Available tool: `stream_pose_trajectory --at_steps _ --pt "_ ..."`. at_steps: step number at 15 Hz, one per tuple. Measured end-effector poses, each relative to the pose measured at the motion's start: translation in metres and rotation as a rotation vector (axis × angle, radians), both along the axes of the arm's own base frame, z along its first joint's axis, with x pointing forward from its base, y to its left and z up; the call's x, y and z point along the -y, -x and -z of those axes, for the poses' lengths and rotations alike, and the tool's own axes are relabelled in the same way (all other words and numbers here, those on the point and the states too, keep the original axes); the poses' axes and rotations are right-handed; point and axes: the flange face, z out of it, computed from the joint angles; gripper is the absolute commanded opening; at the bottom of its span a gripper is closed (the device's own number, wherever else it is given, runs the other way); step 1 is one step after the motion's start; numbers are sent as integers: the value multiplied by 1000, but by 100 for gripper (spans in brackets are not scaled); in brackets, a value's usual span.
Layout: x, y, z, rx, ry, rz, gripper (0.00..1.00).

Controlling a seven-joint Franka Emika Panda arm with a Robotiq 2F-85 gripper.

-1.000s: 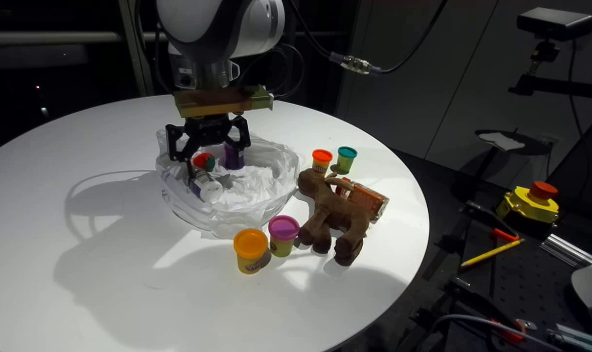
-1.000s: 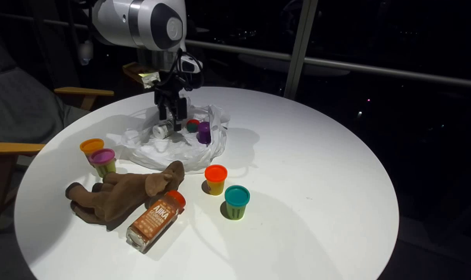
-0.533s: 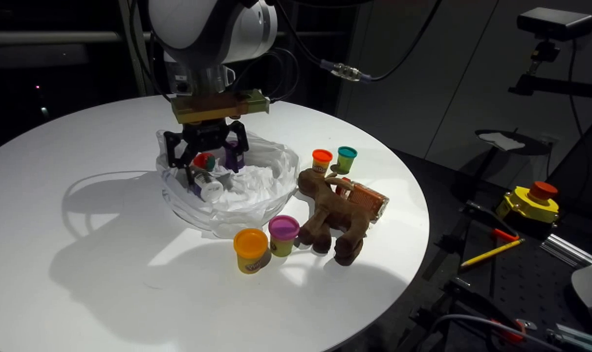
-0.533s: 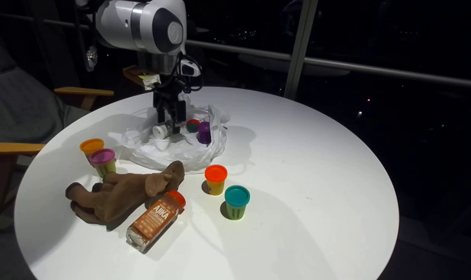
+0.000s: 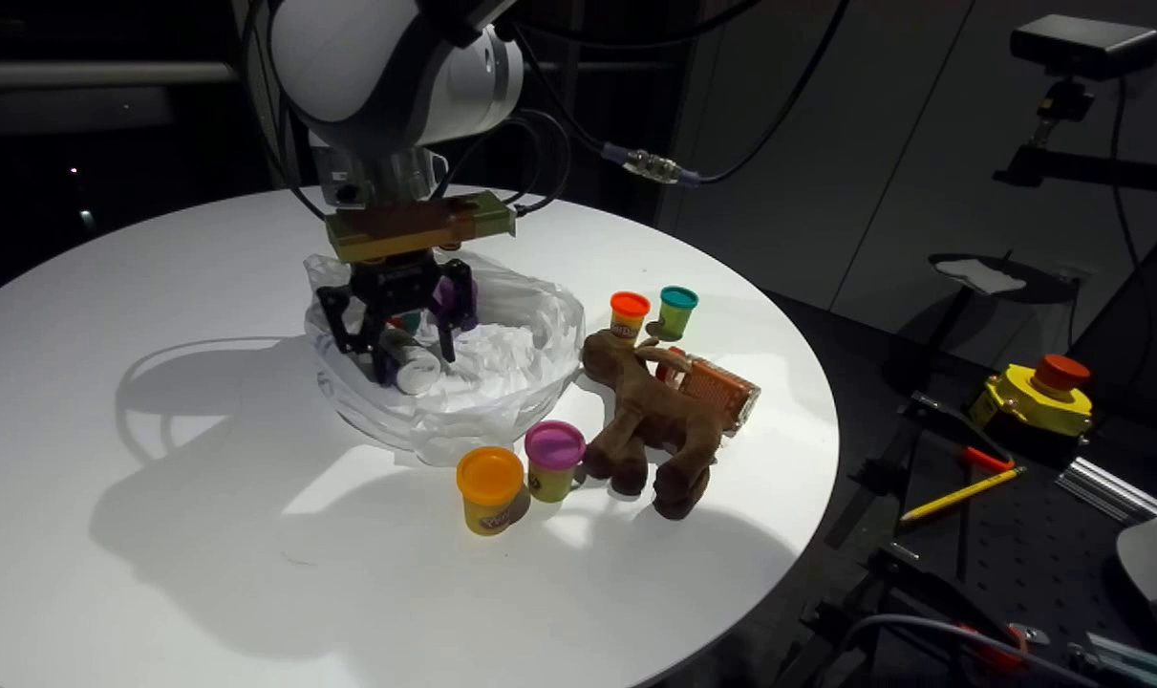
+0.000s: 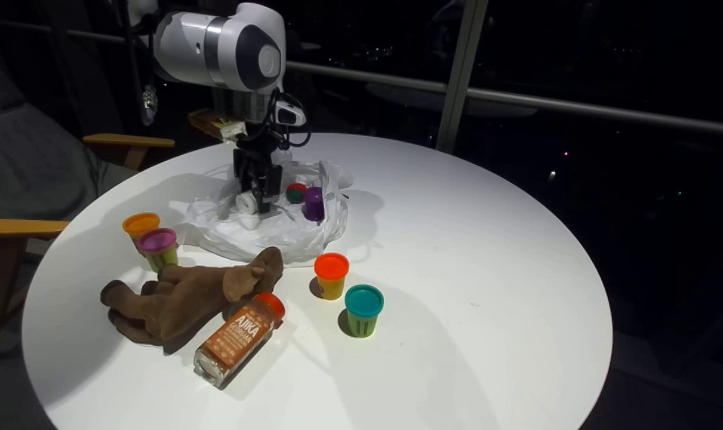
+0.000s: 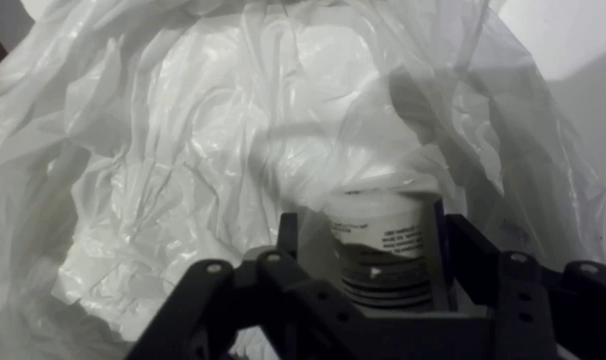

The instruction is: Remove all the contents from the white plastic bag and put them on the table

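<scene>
The white plastic bag (image 5: 516,368) lies spread open on the white table (image 5: 205,545). Inside it rests a white-lidded container (image 7: 383,225) on its side. My gripper (image 7: 372,236) reaches down around this container, jaws open: the right finger sits against or very near its side, while a gap shows at the left. Also in the bag are a purple tub (image 6: 314,205) and a small red-and-green item (image 6: 296,193). Out on the table lie the brown plush toy (image 5: 664,416), an orange tub (image 5: 490,489), a purple-lidded tub (image 5: 554,463), a red-lidded tub (image 5: 628,315) and a teal-lidded tub (image 5: 675,313).
A spice jar (image 6: 236,343) with a red cap lies beside the toy. The bag's crumpled walls rise around the gripper. Off the table stand a wooden-armed chair (image 6: 39,227) and a side bench with a red stop button (image 5: 1060,373).
My gripper has come down into the bag, around the white-lidded container. Its jaws have narrowed somewhat, and the container has turned slightly. Everything on the table has stayed put.
</scene>
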Motion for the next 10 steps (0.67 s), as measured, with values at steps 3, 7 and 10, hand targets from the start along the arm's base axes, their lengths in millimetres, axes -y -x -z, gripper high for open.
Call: stream_pose_trajectory --at_steps 3,7,10 --pt "-2 -5 1 -5 2 -1 27" --pt "-3 -8 0 -13 5 0 27" --pt "-3 -11 -10 0 -1 2 27"
